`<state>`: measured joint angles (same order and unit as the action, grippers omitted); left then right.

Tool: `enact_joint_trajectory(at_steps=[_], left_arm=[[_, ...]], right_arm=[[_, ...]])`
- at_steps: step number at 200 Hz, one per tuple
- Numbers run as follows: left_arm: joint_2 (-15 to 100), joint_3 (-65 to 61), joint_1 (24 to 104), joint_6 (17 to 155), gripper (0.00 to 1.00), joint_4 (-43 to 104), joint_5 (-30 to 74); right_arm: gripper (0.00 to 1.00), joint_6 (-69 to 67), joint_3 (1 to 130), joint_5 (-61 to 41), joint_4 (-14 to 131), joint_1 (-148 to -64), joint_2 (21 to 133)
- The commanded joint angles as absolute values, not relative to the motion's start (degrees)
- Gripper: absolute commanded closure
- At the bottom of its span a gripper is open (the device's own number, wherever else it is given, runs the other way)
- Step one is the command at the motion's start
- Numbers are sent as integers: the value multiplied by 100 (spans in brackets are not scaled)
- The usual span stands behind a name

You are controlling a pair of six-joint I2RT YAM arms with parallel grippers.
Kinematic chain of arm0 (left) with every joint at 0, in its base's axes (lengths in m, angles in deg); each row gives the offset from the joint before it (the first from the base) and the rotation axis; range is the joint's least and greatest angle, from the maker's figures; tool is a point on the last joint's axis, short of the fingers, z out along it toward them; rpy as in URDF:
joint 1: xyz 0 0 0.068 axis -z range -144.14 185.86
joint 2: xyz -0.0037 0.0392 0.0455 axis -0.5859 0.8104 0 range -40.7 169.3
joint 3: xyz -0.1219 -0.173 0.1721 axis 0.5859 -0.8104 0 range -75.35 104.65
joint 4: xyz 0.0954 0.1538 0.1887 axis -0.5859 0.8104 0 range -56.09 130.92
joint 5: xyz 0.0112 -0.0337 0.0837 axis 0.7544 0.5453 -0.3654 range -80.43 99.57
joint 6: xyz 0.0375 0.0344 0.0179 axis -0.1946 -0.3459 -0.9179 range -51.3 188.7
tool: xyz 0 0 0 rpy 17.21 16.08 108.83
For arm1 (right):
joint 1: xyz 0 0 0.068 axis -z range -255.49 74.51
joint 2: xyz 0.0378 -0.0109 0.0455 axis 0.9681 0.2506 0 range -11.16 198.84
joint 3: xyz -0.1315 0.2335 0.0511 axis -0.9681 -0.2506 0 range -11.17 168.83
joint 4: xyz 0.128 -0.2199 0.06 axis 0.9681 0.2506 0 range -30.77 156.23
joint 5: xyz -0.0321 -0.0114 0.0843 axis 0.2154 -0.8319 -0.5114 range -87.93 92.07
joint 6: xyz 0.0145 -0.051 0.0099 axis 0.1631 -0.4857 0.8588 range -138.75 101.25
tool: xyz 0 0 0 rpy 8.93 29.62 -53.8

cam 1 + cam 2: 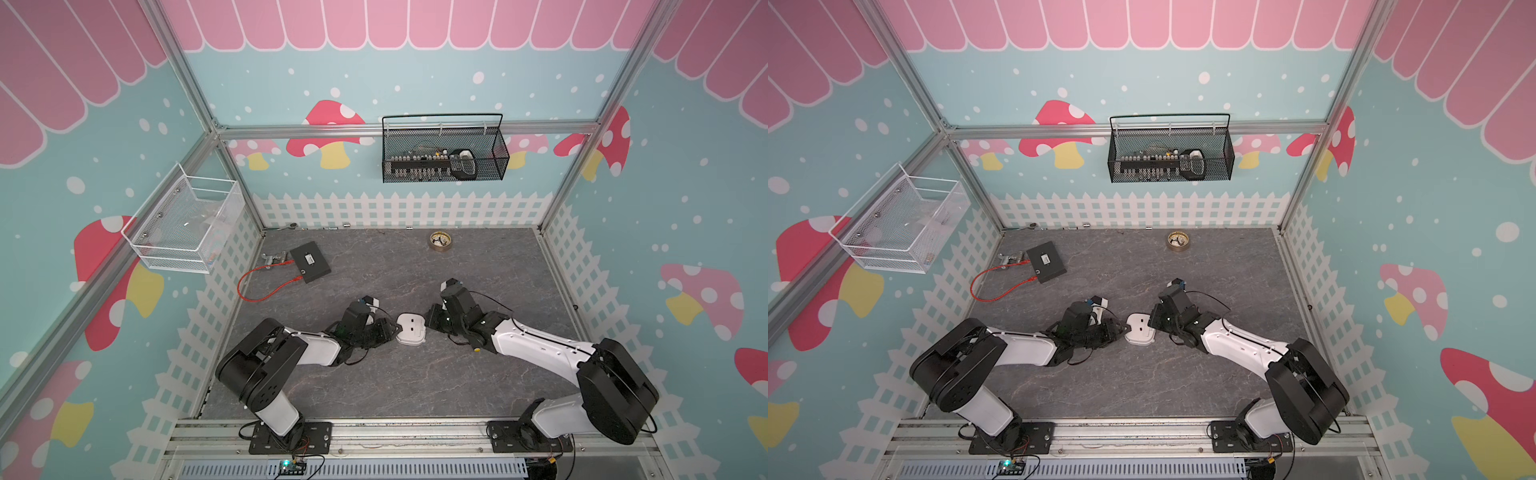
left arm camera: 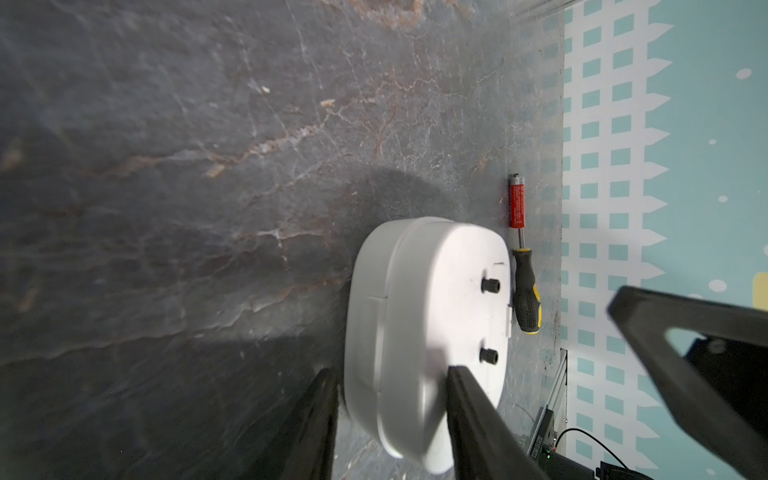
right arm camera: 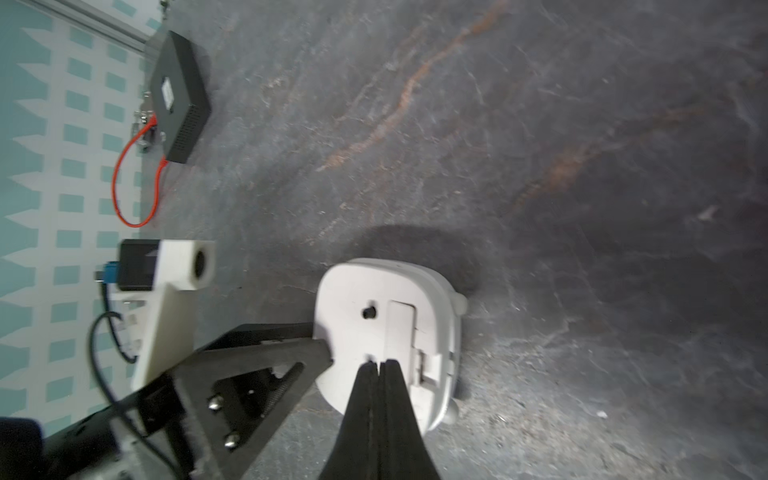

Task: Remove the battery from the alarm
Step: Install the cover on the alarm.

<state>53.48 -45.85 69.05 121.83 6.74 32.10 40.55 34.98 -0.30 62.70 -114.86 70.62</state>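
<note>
Left end effector clamped on one edge of the alarm, which lies back up near bench centre. Right end effector closed, tips together in the air, clear of alarm's back

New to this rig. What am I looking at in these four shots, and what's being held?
Two robot arms are bolted to a rail along the table's near edge. Two pictures are top views from one overhead stereo camera; the rest come from a camera on each arm's wrist. The left pincer grips a white alarm clock by its edge, back facing up. The right pincer is shut, with its tips in the air, clear of the clock's back. Also on the table: a flat black box, a brass-coloured round dial and, in the left wrist view, a screwdriver.
</note>
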Motion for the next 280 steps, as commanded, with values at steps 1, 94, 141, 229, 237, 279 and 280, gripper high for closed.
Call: enact_joint_trajectory(at_steps=[1,94,141,229,237,279,280], left_arm=[[5291,-4546,6933,12056,55,877,3216],[5203,-4527,6913,12013,55,992,3177],[5173,-4555,6909,12022,54,1007,3142],[4924,-4004,6829,11657,50,1818,2962],[4919,-3871,6830,11596,48,1951,2968],[5105,-3539,6782,11650,46,2104,3181],[5106,-3542,6784,11651,46,2106,3181]], right_arm=[[100,3620,3749,-292,6451,-11486,7382],[100,3802,3551,-835,6197,-11486,8283],[100,3761,3309,-418,5791,-11525,7556],[64,4045,2224,-640,5775,-10928,6494],[64,4089,2092,-865,5495,-10834,6573],[63,4114,2046,-1588,4685,-10625,7183],[64,4112,2051,-1587,4685,-10625,7195]])
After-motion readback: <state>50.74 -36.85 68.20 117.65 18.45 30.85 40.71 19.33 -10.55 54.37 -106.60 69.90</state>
